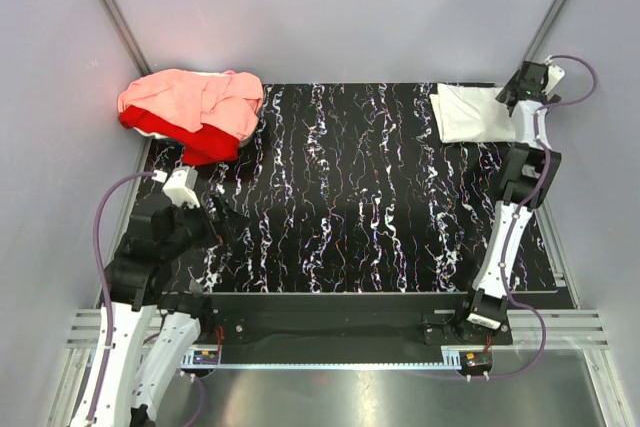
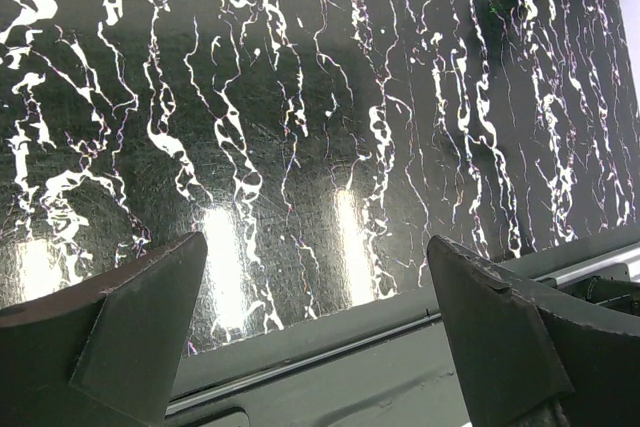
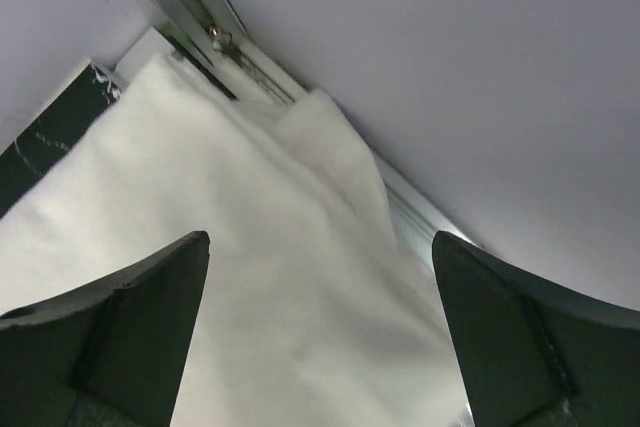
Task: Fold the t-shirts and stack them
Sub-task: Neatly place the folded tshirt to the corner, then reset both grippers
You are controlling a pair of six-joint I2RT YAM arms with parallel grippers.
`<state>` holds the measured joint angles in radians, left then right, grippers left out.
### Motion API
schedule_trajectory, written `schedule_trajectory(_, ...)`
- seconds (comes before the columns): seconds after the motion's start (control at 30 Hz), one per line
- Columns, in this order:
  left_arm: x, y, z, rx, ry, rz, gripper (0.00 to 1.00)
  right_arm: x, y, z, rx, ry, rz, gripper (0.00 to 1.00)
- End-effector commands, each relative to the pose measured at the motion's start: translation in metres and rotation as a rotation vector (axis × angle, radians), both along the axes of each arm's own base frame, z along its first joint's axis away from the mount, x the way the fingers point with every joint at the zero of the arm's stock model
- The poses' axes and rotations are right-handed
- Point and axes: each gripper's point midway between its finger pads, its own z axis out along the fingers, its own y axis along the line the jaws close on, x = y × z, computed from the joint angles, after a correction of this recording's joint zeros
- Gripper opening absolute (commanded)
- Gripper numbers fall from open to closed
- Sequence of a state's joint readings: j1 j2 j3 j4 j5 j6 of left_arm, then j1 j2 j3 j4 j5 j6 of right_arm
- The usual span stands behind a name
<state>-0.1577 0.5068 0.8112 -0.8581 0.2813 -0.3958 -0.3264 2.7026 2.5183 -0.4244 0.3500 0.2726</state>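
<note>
The right end effector (image 3: pixel 320 242) has its fingers spread wide and holds nothing. It hangs just over the white t-shirt (image 1: pixel 475 113). This shirt lies folded in the far right corner of the black surface (image 1: pixel 350 217), with its long side running left to right. The left end effector (image 2: pixel 315 247) is wide too. The pink t-shirt (image 1: pixel 190 97) lies bunched on the red t-shirt (image 1: pixel 205 145), far left.

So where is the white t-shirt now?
In the top view the white t-shirt lies folded at the far right corner of the table, under the open right pincer, opposite the pink-and-red pile.
</note>
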Motion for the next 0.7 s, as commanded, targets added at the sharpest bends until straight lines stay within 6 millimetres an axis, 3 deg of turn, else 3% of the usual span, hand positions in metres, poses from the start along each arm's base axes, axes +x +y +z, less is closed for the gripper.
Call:
schedule_trajectory(0.0,0.006,-0.002,0.011,-0.008,-0.058,-0.013,0.99,-0.012,0.006,0.168,-0.06,-0.299,-0.062,1.0)
schedule_trajectory(0.07,0.006,-0.002,0.012,-0.011,-0.06,-0.014,0.99,-0.018,0.021,0.206,-0.079,-0.359,-0.048,1.0)
schedule_trajectory(0.1,0.006,-0.002,0.012,-0.011,-0.063,-0.014,0.99,-0.029,0.029,0.238,-0.086,-0.401,-0.044,1.0)
schedule_trajectory(0.17,0.006,-0.003,0.012,-0.011,-0.063,-0.016,0.99,-0.041,0.047,0.259,-0.059,-0.41,-0.032,1.0)
schedule_trajectory(0.2,0.006,-0.002,0.011,-0.01,-0.058,-0.012,0.99,-0.057,0.059,0.273,-0.038,-0.394,-0.024,1.0)
schedule_trajectory(0.27,0.007,-0.001,0.011,-0.007,-0.057,-0.004,0.99,-0.077,0.099,0.291,0.022,-0.397,0.019,1.0)
schedule_trajectory(0.33,0.007,0.002,0.014,-0.008,-0.069,0.013,0.99,-0.089,0.145,0.286,0.085,-0.371,0.11,1.0)
schedule_trajectory(0.37,0.007,0.003,0.015,-0.01,-0.078,0.024,0.99,-0.093,0.191,0.284,0.108,-0.36,0.21,1.0)
schedule_trajectory(0.43,0.006,0.005,0.018,-0.011,-0.096,0.033,0.99,-0.126,0.251,0.264,0.144,-0.314,0.307,1.0)
schedule_trajectory(0.47,0.006,0.005,0.018,-0.011,-0.096,0.035,0.99,-0.139,0.306,0.255,0.175,-0.3,0.413,1.0)
schedule_trajectory(0.53,0.005,0.006,0.017,-0.005,-0.091,0.041,0.99,-0.179,0.348,0.219,0.237,-0.252,0.49,1.0)
schedule_trajectory(0.57,0.005,0.007,0.018,-0.007,-0.095,0.045,0.99,-0.208,0.369,0.185,0.3,-0.203,0.525,1.0)
schedule_trajectory(0.6,0.005,0.007,0.019,-0.007,-0.097,0.048,0.99,-0.224,0.413,0.179,0.369,-0.218,0.654,1.0)
schedule_trajectory(0.67,0.005,0.009,0.019,-0.006,-0.096,0.059,0.99,-0.255,0.447,0.148,0.458,-0.182,0.734,1.0)
